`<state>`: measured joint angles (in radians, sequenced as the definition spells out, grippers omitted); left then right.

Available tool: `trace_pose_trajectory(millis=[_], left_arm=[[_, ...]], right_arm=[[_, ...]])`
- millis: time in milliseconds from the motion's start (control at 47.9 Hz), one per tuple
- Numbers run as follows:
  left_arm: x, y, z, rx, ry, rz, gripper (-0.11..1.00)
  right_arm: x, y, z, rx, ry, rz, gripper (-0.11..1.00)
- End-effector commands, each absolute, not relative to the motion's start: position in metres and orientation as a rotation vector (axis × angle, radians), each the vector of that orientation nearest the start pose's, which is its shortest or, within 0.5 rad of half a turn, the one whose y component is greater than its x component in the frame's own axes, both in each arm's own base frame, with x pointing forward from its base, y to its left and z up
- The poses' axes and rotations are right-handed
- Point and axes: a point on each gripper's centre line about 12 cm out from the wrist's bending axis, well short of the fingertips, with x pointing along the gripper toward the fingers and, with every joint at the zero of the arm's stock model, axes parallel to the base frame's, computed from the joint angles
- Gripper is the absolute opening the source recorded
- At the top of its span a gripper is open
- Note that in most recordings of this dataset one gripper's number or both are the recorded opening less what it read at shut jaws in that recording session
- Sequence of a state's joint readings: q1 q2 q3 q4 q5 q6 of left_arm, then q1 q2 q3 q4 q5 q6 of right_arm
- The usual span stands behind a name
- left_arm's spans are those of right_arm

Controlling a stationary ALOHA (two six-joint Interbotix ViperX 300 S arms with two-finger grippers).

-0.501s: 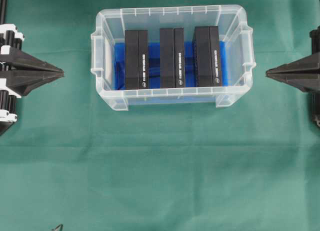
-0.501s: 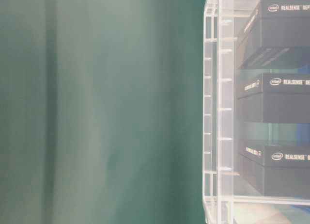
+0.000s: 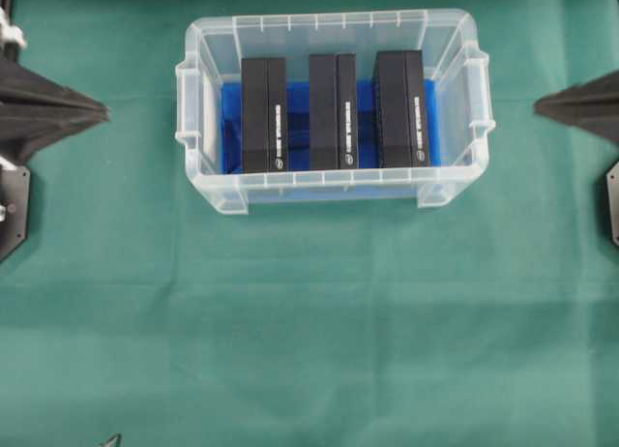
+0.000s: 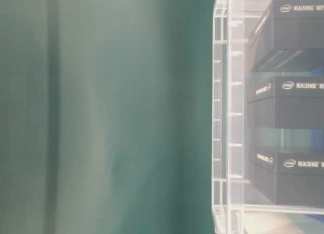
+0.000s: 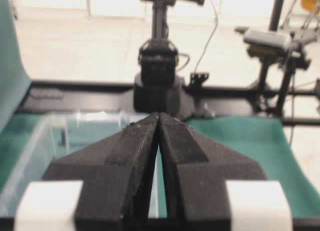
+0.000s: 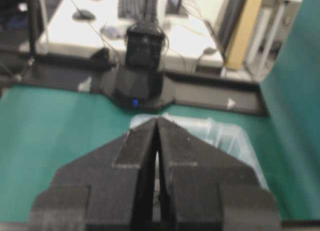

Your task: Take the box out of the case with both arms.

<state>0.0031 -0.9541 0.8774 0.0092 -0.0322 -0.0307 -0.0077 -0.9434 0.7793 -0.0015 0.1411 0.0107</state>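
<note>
While three black boxes (image 3: pixel 337 111) stand in the case (image 3: pixel 334 188), the left gripper (image 3: pixel 102 109) and right gripper (image 3: pixel 538 105), both closed and empty, flank it, well apart.

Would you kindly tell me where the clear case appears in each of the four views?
Overhead: the case sits top centre, three black boxes inside.
Table-level: right edge, its ribbed wall running top to bottom.
Left wrist: lower left, behind the shut left hand.
Right wrist: centre right, beyond the shut right hand.
Shared landmark: the green cloth.

Black boxes (image 4: pixel 286 105) read "intel REALSENSE".
</note>
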Motion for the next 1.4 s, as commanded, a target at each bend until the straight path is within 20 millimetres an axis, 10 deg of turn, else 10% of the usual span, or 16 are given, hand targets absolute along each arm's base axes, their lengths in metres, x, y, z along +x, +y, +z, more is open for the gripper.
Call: trace_pose_trajectory(millis=[0,271,898,1378], left_arm=[[0.205,0.0,0.422,-0.02,-0.121,0.0,0.01],[0.205,-0.006,0.451,-0.023,0.014,-0.03,0.01],[0.176,-0.025,0.374,-0.294,1.122,0.118,0.01],[0.181,-0.028,0.374,-0.462,1.17,0.251,0.01]], right_arm=[[0.206,-0.002,0.441,0.015,-0.018,-0.009,0.02],[0.207,-0.002,0.459,0.019,0.112,-0.01,0.02],[0.169,-0.002,0.374,0.224,1.346,-0.19,0.02],[0.183,-0.006,0.367,0.391,1.339,-0.375,0.02]])
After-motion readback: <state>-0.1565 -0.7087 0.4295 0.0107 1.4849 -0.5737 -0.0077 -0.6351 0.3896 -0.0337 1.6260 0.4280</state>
